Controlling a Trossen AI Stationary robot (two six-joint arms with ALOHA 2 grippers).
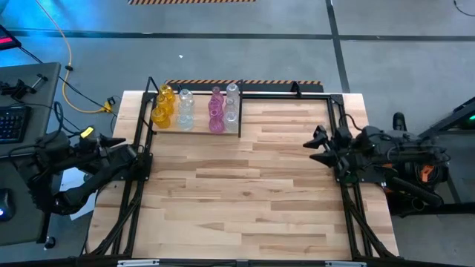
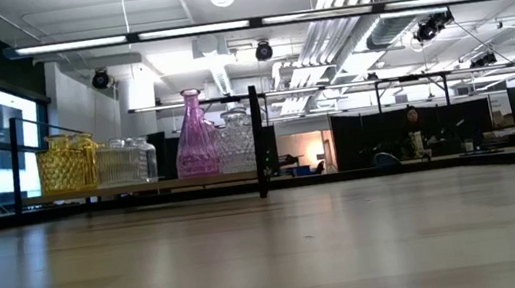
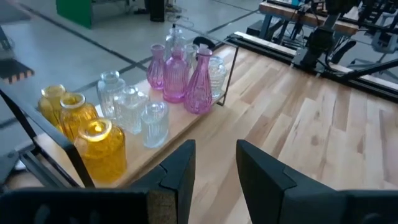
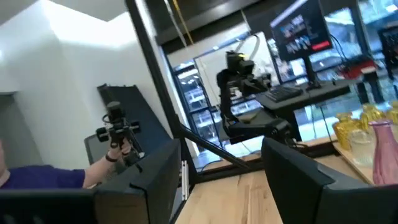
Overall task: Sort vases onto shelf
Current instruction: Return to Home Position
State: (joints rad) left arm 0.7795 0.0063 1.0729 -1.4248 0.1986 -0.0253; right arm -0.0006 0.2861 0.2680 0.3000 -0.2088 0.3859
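Both my grippers hang empty, fingers parted, left gripper (image 3: 216,152) and right gripper (image 1: 318,145) at opposite table (image 1: 252,193) edges. Vases (image 1: 197,110) stand grouped on the shelf (image 3: 181,132); a wide left-arm swing could topple them.

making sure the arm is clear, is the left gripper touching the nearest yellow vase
Apart. The high view shows the left gripper at the table's left edge, with bare wood between it and the nearest yellow vase.
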